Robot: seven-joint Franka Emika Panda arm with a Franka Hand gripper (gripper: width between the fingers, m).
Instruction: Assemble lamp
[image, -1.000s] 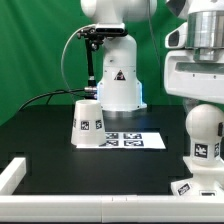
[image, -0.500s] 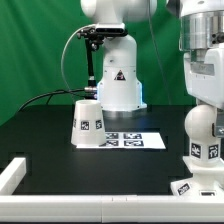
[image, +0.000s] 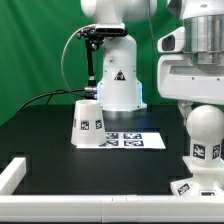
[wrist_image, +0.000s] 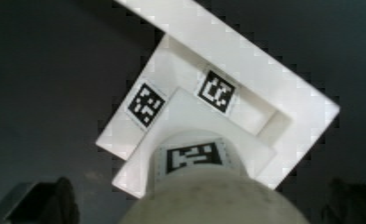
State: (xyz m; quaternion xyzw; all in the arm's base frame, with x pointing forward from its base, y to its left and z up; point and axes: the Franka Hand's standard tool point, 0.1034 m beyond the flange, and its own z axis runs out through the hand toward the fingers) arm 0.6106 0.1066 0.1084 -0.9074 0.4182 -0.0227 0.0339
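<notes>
The rounded white bulb (image: 206,135) stands upright on the angular base (image: 190,186) at the exterior view's right front. My gripper (image: 205,102) hangs directly over the bulb's top. In the wrist view the bulb (wrist_image: 206,190) fills the space between my two dark fingers (wrist_image: 45,200), which stand apart from it on either side; my gripper (wrist_image: 198,203) is open. The base (wrist_image: 251,95) with its tags lies beyond the bulb. The cone shade (image: 88,122) stands alone on the black table, left of centre.
The marker board (image: 135,141) lies flat next to the shade. The white robot pedestal (image: 118,82) with a triangle sticker stands behind it, with a black cable to its left. A white rail (image: 14,173) runs along the front left edge.
My gripper turned about its vertical axis half a second ago and has now turned back, but not exactly to its first facing. The bulb, base and shade stay where they were.
</notes>
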